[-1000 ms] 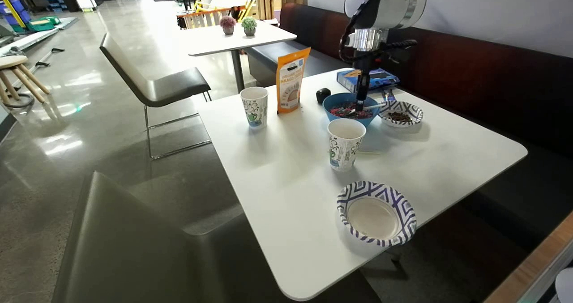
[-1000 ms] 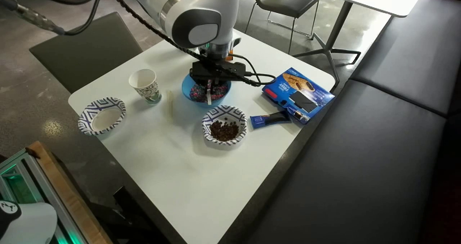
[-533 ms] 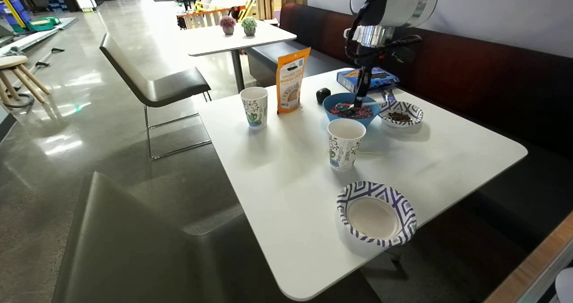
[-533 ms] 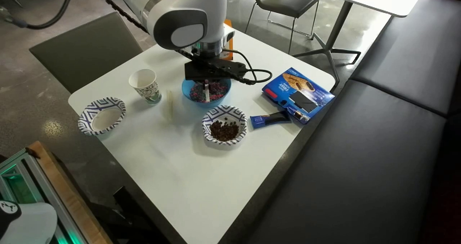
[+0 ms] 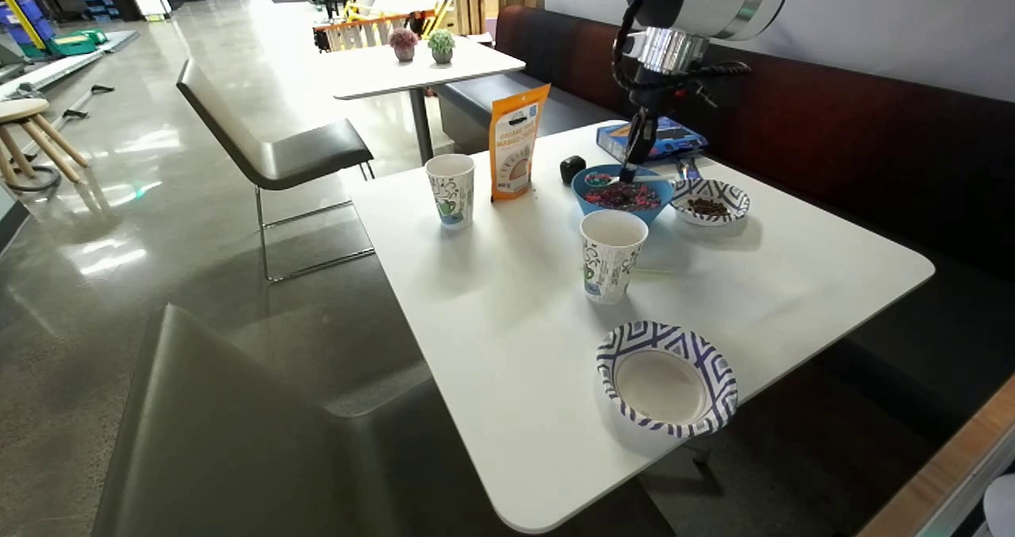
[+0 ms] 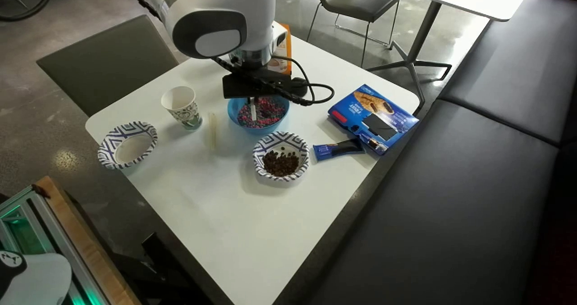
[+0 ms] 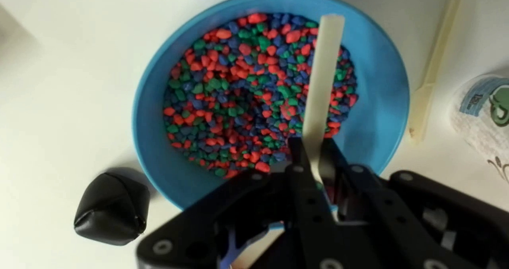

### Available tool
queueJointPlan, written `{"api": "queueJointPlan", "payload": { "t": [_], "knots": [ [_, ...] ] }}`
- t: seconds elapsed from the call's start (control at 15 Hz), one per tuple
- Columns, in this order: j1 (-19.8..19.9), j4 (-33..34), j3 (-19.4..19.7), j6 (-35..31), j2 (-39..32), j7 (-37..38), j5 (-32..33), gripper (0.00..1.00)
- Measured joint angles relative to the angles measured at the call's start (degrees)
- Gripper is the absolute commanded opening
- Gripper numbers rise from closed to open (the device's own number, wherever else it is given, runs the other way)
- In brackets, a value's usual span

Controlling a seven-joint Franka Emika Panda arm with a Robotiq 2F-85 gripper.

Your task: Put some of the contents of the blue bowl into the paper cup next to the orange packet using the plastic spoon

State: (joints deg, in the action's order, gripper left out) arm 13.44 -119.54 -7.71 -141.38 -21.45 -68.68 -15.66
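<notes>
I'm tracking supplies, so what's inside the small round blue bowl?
The bowl holds red, green and blue pebble-like bits. What lies beneath them is hidden; in the wrist view, the black gripper and pale plastic spoon cover some.

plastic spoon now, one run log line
claw: shut on plastic spoon; load: multicolored gravel; position: over blue bowl; target: paper cup beside orange packet

1. I've raised the gripper (image 5: 627, 174) and tilted it further.
2. The plastic spoon (image 7: 321, 86), a second ago dipped among the bits (image 7: 254, 62) in the blue bowl (image 7: 377, 86), now has its loaded head above them.
3. In an exterior view my arm (image 6: 243, 7) has shifted aside, showing more of the orange packet (image 6: 286, 47).
</notes>
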Motion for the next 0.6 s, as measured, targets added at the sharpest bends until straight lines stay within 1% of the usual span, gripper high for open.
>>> {"api": "queueJointPlan", "payload": {
  "t": [0.13,0.33,0.6],
  "knots": [
    [0.0,-0.6,0.0,0.0,0.9,-1.2,-1.7,0.04],
    [-0.6,-1.1,-0.1,0.0,2.2,-1.2,-2.2,0.04],
    [-3.7,-1.1,0.1,0.3,4.3,2.2,-0.7,0.04]
  ]
}}
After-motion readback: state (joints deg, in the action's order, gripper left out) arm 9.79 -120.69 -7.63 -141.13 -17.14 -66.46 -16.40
